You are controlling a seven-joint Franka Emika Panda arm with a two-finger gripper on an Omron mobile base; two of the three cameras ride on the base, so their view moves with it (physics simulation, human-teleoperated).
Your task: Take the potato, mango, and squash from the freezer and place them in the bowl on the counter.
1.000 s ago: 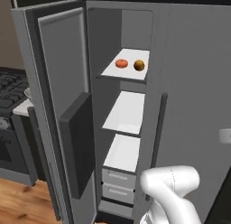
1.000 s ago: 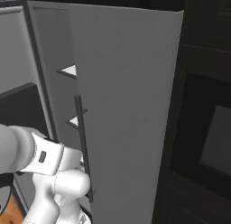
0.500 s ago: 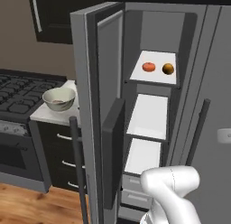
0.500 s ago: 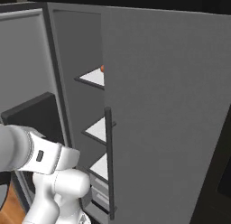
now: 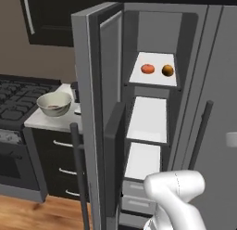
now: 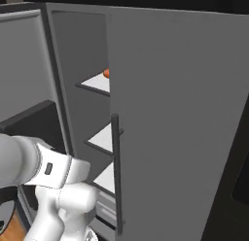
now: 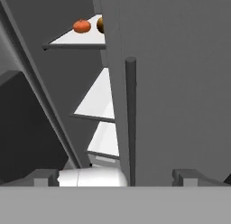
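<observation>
- The mango (image 5: 147,68) was a small, round, red-orange fruit. It sat on the top white shelf (image 5: 155,79) inside the freezer (image 5: 139,48).
- It looked smooth and a bit shiny, so I think it could slip or roll away. It was probably light and a little soft. A gentle squeeze across its middle, from both sides, would be best.
- Just to the right of it sat a duller orange-brown ball (image 5: 167,70). The two were near each other but not touching.
- In the hand view the mango (image 7: 81,26) showed high up, with the brown ball half hidden behind the edge of the shut door.
- The shelves were flat, white and hard. Two more white shelves sat below the top one, and pale drawers (image 5: 134,196) sat at the bottom.
- The freezer's left door (image 5: 92,122) stood open. It was thick, grey and stiff, with a long dark bar handle (image 5: 78,173).
- The right door was shut and had its own straight bar handle (image 6: 115,172).
- The pincer (image 7: 117,177) hung low, well below the mango, with its two dark tips spread wide and nothing between them.
- The bowl (image 5: 54,104) was round, deep and cream-white. It sat on the pale stone table (image 5: 51,120), left of the freezer.
- Left of the table was a black stove (image 5: 18,92) with a bumpy grate.
</observation>
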